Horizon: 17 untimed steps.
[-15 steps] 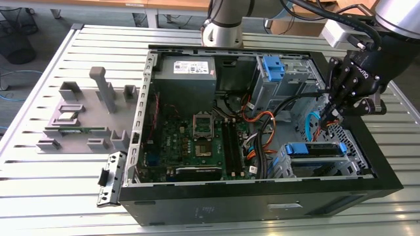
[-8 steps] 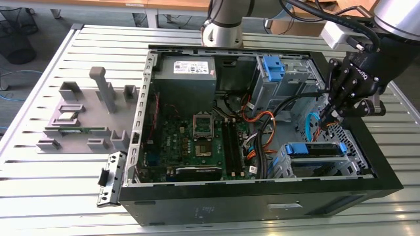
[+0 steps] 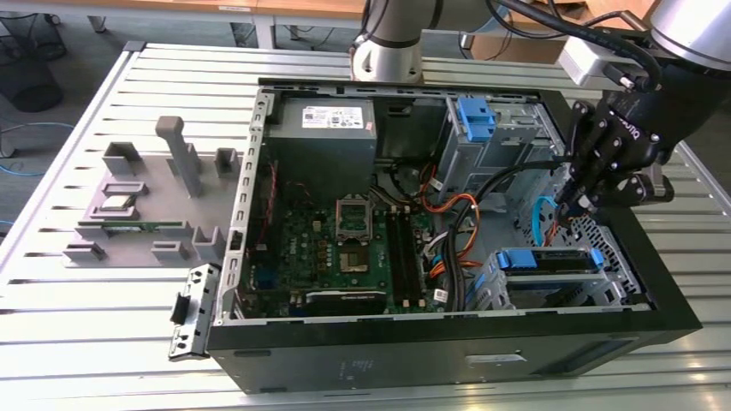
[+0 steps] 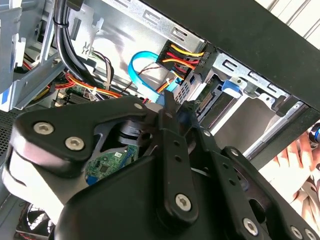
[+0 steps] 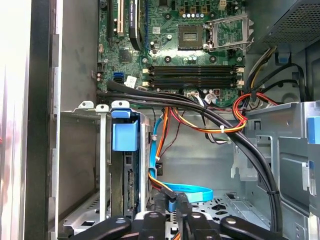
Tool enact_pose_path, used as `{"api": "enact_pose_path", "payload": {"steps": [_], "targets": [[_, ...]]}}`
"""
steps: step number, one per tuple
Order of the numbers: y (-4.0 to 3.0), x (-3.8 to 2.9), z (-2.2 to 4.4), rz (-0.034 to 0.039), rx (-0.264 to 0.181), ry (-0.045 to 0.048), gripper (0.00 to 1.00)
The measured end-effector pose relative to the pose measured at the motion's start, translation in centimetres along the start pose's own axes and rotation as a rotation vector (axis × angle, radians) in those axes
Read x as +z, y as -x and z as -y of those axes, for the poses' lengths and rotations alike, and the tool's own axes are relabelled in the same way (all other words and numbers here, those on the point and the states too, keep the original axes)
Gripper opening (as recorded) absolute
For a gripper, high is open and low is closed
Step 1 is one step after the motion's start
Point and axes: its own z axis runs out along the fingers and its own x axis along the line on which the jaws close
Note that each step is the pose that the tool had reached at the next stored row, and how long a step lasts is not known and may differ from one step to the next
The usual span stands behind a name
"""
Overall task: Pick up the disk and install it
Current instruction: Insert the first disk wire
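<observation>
- Gripper (image 3: 578,199): inside the open computer case (image 3: 457,347), near the wall on the exterior view's right. It is closed.
- Disk (image 3: 549,261): seated in the drive cage (image 3: 501,287) with its blue rail showing, near the gripper but apart from it.
- Blue flat cable (image 5: 187,191): loops just beside the gripper in the first wrist view.
- Counter (image 3: 92,342): slatted; it carries the case and a grey fixture block (image 3: 137,205).

Arm (image 3: 697,26): silver-grey tubular segments, rounded joint housings. Gripper (image 3: 571,204): matte black linkage plates, silver screw heads (image 4: 75,143), white lettering.
</observation>
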Motion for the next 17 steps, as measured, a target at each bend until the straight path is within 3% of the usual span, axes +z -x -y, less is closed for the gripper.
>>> {"api": "enact_pose_path", "payload": {"steps": [1, 3, 8, 17], "targets": [[0.00, 0.00, 0.00, -0.0001, 0.000, 0.0000, 0.25], [0.01, 0.02, 0.00, -0.0002, 0.000, 0.0000, 0.25], [0.03, 0.43, 0.02, -0.0138, 0.001, 0.0002, 0.25], [0.02, 0.43, 0.02, -0.0151, 0.001, 0.0003, 0.24]]}}
